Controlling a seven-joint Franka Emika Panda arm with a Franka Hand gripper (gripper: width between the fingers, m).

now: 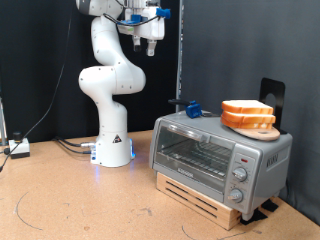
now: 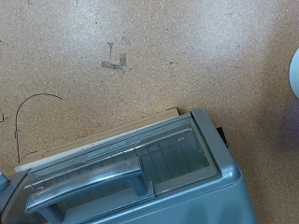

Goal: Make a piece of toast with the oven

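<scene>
A dark curtain (image 1: 230,50) is hanging as the backdrop across the whole scene. A brown particle-board tabletop (image 1: 70,200) is filling the foreground, with thin curved pencil lines (image 2: 33,105) showing on it. Black cables (image 1: 45,110) are trailing down at the exterior view's left toward a small white box (image 1: 18,147).
</scene>
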